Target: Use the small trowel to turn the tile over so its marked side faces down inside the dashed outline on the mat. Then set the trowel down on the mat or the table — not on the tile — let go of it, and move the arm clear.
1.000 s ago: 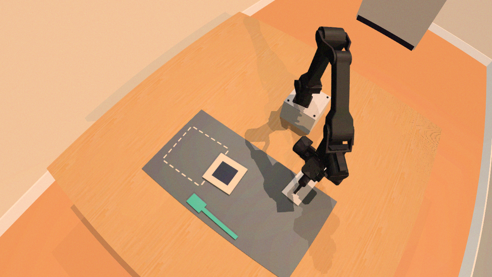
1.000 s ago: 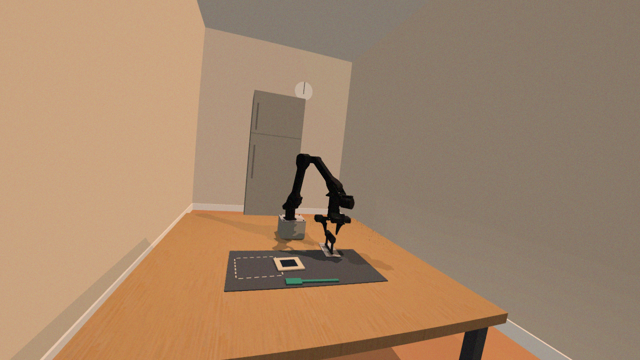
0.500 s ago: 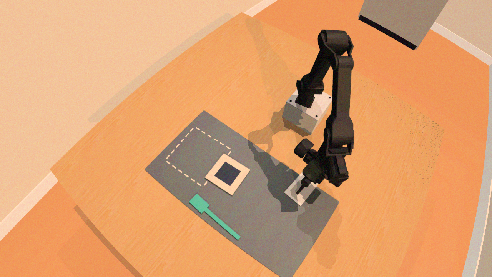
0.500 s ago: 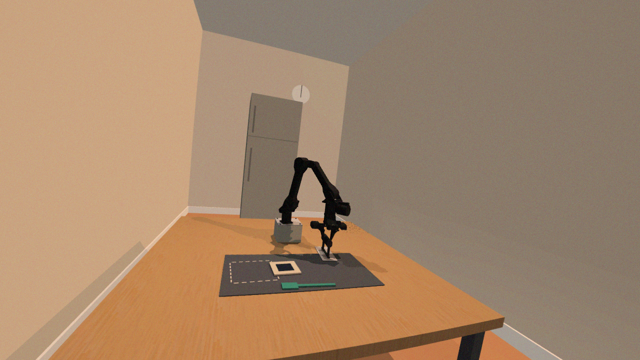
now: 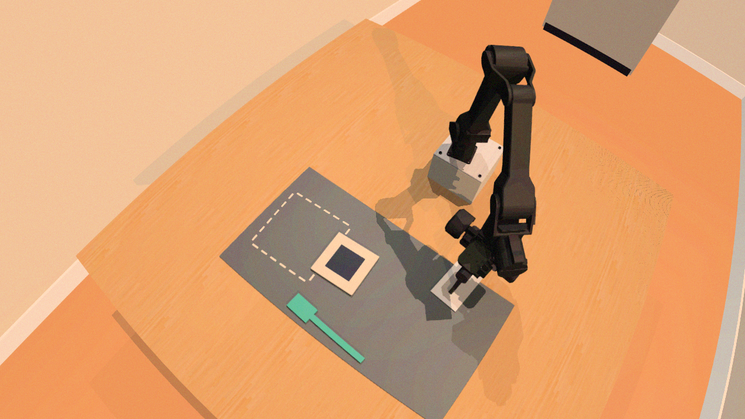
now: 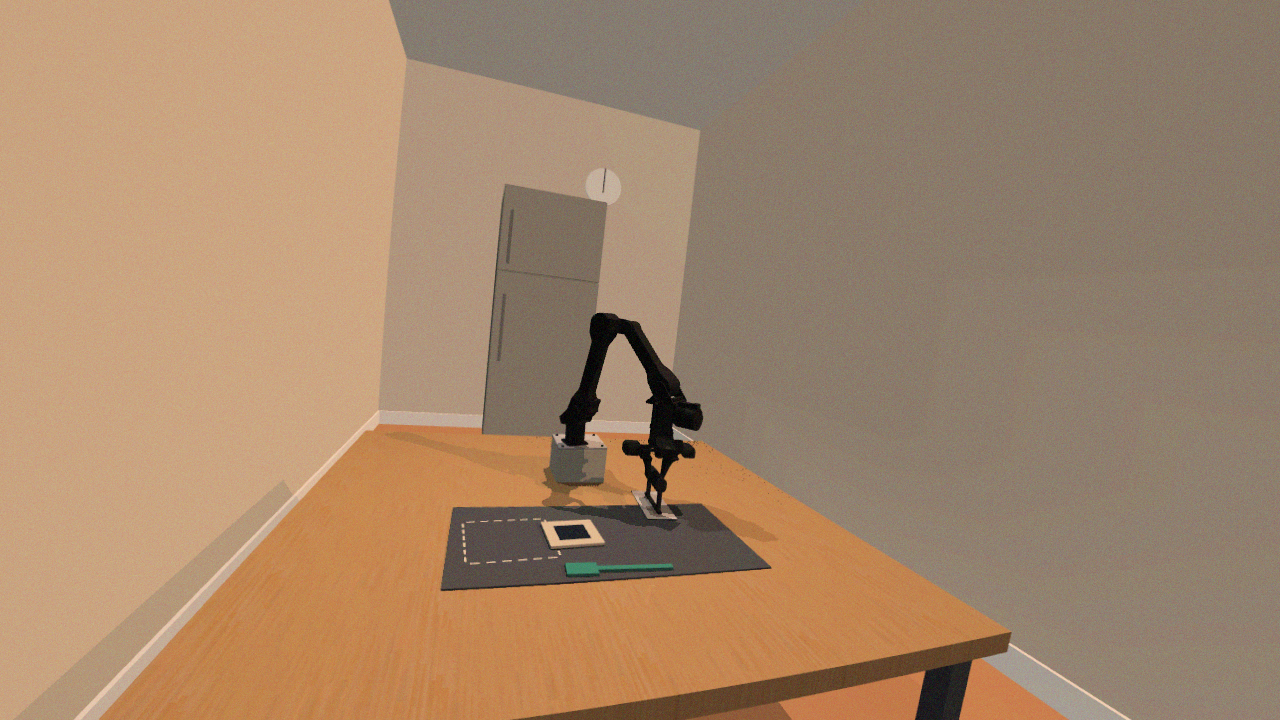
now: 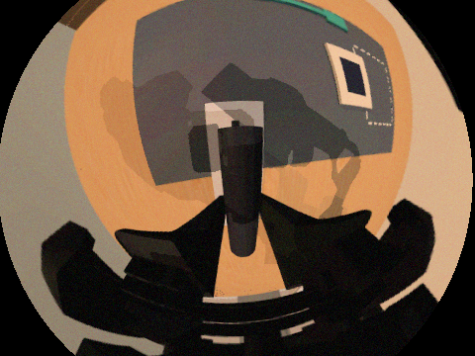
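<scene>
The tile is cream with a dark square facing up. It lies flat on the grey mat, over the near end of the dashed outline and mostly outside it. The trowel has a pale flat blade and a raised black handle. Its blade rests across the mat's edge on the arm's side. My gripper points down over it, shut on the handle, one finger on each side. The arm partly hides the blade.
A green long-handled spatula lies along the mat's near long edge, in front of the tile. The arm's grey base box stands on the wooden table behind the mat.
</scene>
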`<act>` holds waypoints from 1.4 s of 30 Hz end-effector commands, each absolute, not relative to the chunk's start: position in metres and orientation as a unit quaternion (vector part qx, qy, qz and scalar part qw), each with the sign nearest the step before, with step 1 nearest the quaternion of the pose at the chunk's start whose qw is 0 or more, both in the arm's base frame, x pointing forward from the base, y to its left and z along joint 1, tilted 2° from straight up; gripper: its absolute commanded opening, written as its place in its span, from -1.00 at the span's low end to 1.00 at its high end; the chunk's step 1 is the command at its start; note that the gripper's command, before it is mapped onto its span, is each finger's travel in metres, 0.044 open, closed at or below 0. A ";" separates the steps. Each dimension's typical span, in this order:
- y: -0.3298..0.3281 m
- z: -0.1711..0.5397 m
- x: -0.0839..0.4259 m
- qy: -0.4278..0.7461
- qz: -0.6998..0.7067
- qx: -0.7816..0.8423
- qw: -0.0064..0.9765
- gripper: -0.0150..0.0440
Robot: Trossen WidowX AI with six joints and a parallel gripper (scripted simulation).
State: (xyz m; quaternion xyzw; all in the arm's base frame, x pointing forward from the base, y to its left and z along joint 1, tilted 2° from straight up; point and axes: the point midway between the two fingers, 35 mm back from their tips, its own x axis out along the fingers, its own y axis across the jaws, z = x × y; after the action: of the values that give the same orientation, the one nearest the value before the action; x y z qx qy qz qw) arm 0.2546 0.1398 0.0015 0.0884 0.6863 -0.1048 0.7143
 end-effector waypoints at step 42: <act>0.140 0.000 0.254 0.648 0.251 -0.278 0.663 -0.05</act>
State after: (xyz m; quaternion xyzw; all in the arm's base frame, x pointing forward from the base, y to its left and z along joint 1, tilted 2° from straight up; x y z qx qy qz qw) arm 0.2544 0.1405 0.0013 -0.2458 0.6585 0.2208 0.6762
